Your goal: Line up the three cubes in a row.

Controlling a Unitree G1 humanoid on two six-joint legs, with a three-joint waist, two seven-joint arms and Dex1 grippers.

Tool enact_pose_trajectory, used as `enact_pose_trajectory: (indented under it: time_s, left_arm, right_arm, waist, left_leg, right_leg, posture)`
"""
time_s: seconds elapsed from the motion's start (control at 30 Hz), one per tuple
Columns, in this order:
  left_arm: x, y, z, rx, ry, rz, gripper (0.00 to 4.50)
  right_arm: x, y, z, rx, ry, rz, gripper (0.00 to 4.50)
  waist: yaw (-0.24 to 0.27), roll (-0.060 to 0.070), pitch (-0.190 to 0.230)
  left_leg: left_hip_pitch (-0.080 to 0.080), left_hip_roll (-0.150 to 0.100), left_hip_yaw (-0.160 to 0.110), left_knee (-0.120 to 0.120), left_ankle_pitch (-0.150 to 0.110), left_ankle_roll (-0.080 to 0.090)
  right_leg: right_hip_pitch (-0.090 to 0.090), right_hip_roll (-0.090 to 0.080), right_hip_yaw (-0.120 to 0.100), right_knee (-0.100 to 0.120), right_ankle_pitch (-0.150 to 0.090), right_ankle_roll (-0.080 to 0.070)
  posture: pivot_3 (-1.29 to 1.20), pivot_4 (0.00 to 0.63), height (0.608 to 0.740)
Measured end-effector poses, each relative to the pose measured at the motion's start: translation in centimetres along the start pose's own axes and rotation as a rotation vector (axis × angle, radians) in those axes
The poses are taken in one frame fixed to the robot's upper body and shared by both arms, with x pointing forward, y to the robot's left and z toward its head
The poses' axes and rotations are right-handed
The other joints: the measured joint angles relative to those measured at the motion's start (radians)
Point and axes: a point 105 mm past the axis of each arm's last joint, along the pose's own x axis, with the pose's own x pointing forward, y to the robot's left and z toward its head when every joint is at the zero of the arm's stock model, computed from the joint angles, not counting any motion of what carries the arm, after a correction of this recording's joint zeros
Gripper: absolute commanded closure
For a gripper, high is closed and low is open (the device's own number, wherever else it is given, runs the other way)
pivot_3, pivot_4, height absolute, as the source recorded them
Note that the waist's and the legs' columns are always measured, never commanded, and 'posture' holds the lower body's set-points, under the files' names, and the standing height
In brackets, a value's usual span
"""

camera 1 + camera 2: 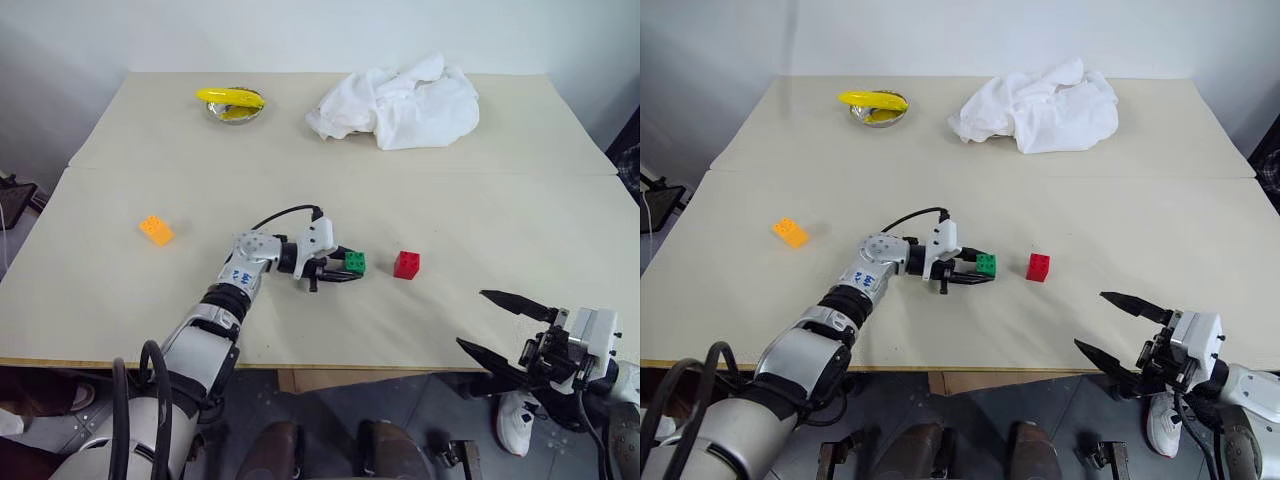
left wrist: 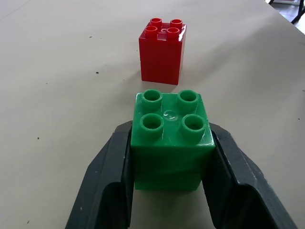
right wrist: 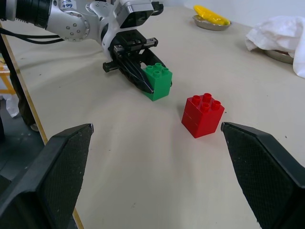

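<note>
You have the green cube (image 1: 355, 262) clamped between the black fingers (image 2: 108, 181) of your left gripper (image 1: 340, 266), studs up, near the middle of the table (image 1: 480, 210). In the left wrist view a finger presses on each of its two side faces, and the cube seems to sit on or just above the tabletop; you cannot tell which. The red cube (image 1: 407, 264) stands on the table just to the right of the green one, studs up, with a small gap between them; they do not touch. The two sit at about the same depth on the table. The orange cube (image 1: 155, 230) lies well apart from both, far over on the left side of the table and a little farther back.

Your left arm reaches in from the lower left, and its gripper points to the right, toward the red cube. Your right gripper (image 1: 505, 325) hangs off the near right edge of the table, its jaws spread wide and holding nothing. In the right wrist view the red cube lies ahead between its two open fingers (image 3: 62, 162), well clear of both.

At the back of the table, a crumpled white cloth (image 1: 400, 105) lies right of centre, and a small metal bowl (image 1: 233, 112) holding a banana (image 1: 230, 97) sits to its left.
</note>
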Motion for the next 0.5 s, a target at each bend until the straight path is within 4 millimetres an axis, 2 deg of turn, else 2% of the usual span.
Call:
enact_pose_trajectory:
  time_s: [0.4, 0.47, 0.5]
  left_arm:
    - [0.3, 0.4, 0.0, -0.044, 0.016, -0.011, 2.99]
    - [0.2, 0.4, 0.0, -0.05, 0.015, -0.012, 2.24]
    - [0.1, 0.3, -0.2, -0.061, 0.02, -0.012, 2.02]
  right_arm:
    - [1.1, 0.5, -0.4, 0.022, -0.023, 0.017, 0.0]
    - [1.1, 0.5, -0.4, 0.023, -0.022, 0.018, 0.0]
    - [1.1, 0.5, -0.4, 0.024, -0.022, 0.017, 0.0]
  waist:
    - [0.0, 0.0, 0.0]
    - [-0.001, 0.0, 0.0]
    - [-0.002, 0.0, 0.0]
  left_leg:
    - [0.0, -0.001, 0.0, 0.0, 0.0, 0.0]
    - [0.0, -0.001, 0.0, 0.0, 0.0, 0.0]
    - [0.0, -0.001, 0.0, 0.0, 0.0, 0.0]
  right_leg:
    - [0.0, 0.0, 0.0, 0.001, 0.0, 0.0]
    - [0.0, 0.0, 0.0, 0.001, 0.0, 0.0]
    - [0.0, 0.0, 0.0, 0.001, 0.0, 0.0]
  posture:
    - [0.0, 0.15, 0.74]
    - [0.0, 0.15, 0.74]
    - [0.0, 0.15, 0.74]
